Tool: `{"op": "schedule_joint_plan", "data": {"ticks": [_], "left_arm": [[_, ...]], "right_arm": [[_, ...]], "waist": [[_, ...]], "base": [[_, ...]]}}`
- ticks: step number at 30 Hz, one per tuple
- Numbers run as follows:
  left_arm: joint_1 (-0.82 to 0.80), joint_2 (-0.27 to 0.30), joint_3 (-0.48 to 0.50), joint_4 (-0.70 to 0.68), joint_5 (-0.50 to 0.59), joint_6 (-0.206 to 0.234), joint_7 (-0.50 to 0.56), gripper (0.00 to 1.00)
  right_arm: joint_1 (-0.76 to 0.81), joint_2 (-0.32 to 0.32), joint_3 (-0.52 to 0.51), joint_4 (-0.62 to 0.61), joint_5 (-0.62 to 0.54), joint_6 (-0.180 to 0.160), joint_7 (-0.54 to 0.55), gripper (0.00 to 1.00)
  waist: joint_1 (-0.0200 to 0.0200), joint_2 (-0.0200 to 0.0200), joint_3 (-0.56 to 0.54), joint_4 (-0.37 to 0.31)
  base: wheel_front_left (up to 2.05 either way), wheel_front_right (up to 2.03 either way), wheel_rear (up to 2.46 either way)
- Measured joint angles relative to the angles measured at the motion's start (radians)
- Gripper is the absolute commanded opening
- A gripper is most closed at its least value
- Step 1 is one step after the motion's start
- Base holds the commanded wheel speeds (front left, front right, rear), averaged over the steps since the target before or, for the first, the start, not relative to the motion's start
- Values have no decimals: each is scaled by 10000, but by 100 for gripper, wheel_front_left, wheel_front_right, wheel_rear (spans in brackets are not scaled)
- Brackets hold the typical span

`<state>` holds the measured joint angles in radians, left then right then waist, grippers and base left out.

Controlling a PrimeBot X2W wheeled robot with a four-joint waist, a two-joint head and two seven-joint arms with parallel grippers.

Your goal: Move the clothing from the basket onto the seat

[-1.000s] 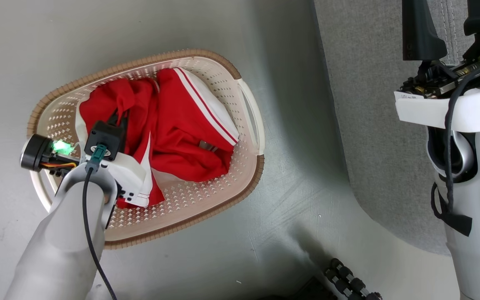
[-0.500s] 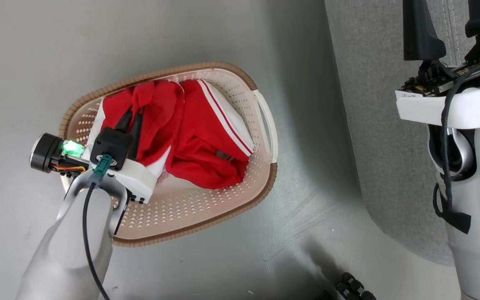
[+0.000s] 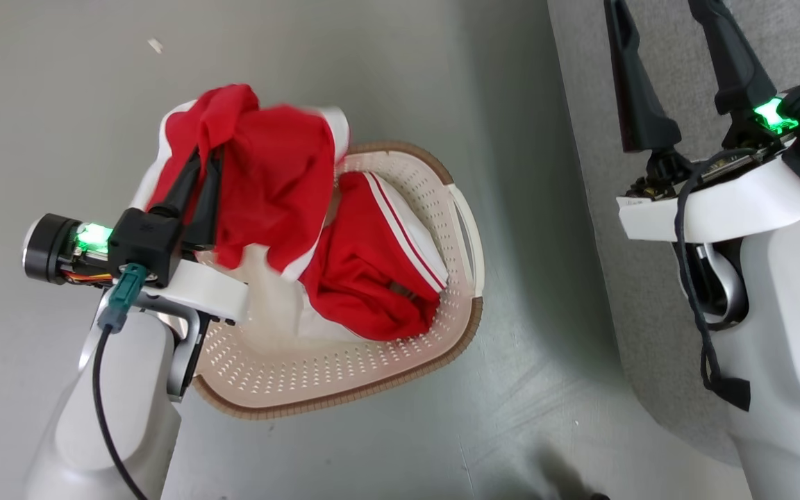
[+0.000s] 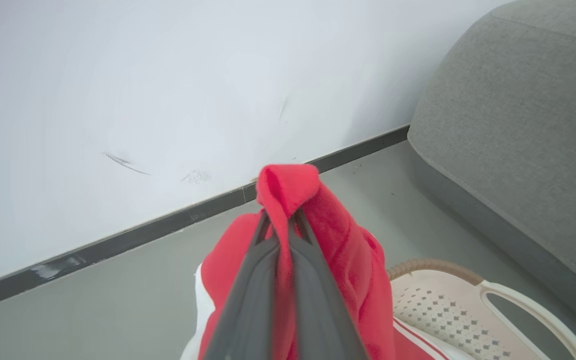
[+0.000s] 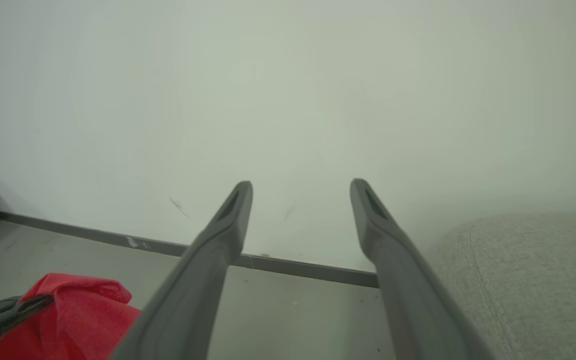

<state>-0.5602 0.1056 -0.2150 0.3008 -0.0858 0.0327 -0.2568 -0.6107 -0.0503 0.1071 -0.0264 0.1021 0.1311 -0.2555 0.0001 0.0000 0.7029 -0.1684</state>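
Our left hand (image 3: 207, 158) pinched one red garment (image 3: 275, 187) clear above the basket (image 3: 317, 368), seemingly for carrying to the sofa (image 3: 622, 278); the other garment (image 3: 365, 278) lay inside. Our right hand (image 5: 301, 186) hung spread, empty.

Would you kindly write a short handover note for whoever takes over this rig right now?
Left claw: shut on the first garment, held up over the basket.
Right claw: open, holding nothing, over the sofa.
Second garment: lying in the basket.
Done: first garment gripped and lifted.
Left: carry it to the sofa, release it, then fetch the second garment.
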Motion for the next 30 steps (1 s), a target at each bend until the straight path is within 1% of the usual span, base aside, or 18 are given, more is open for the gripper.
{"op": "schedule_joint_plan", "data": {"ticks": [12, 16, 17, 19, 25, 30], "left_arm": [[386, 307, 272, -1185, -36, -19, 0, 0], [608, 428, 322, -1400, -117, -105, 0, 0], [610, 577, 360, -1513, -117, -194, 0, 0], [610, 662, 399, -1603, -123, -247, 0, 0], [844, 917, 378, -1747, -127, -497, 0, 0], [1040, 924, 318, -1785, -343, -635, 2, 0]], "right_arm": [[558, -4, -107, 326, -295, 0, 0, 100], [973, -6, -151, 428, -349, -2, 0, 100], [1082, -6, -153, 468, -405, 0, 0, 100], [1217, -6, -123, 531, -418, 0, 0, 100], [1751, -142, 192, 715, -418, 0, 0, 100], [2191, -186, 443, 880, -405, 0, 0, 100]], "waist": [[0, 0, -1094, 329], [0, 0, -1535, 424], [0, 0, -1766, 469], [0, 0, -1996, 513], [0, 0, -2718, 645], [0, 0, -3330, 751]], "base": [[0, 0, 0], [0, 0, 0], [0, 0, 0], [0, 0, 0], [0, 0, 0], [0, 0, 0]]}}
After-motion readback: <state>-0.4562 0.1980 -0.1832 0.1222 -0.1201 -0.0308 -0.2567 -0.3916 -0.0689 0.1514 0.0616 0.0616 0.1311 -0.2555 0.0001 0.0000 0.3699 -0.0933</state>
